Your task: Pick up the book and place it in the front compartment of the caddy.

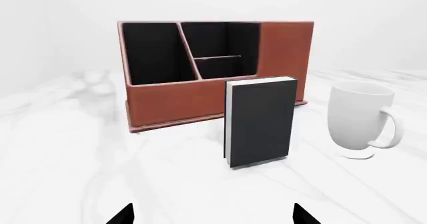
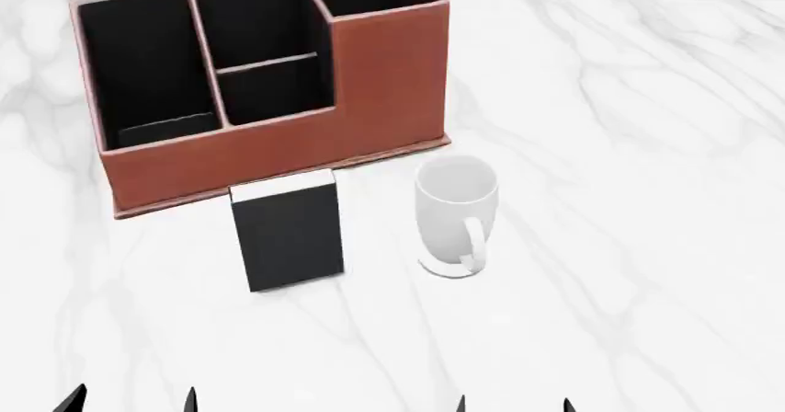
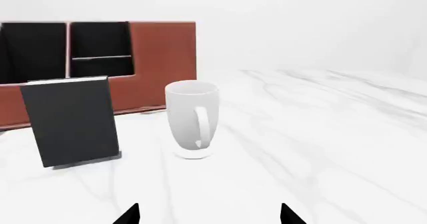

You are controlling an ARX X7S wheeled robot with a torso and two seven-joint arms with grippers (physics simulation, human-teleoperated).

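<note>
Black book (image 2: 290, 233) stands upright before the caddy (image 2: 264, 150) — mug (image 2: 455, 214) beside it; left gripper (image 2: 130, 401) and right gripper (image 2: 513, 405) both spread wide, empty.

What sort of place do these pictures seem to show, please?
Probably a simulated desk or office worktop: a white marble-look table carries a leather-look caddy, an upright book and a white mug, against blank white surroundings.

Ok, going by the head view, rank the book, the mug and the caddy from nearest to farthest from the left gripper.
1. The book, standing upright just ahead of the left gripper and slightly to its right.
2. The mug, further to the right, beside the book.
3. The caddy, behind both, at the back of the table.
</note>
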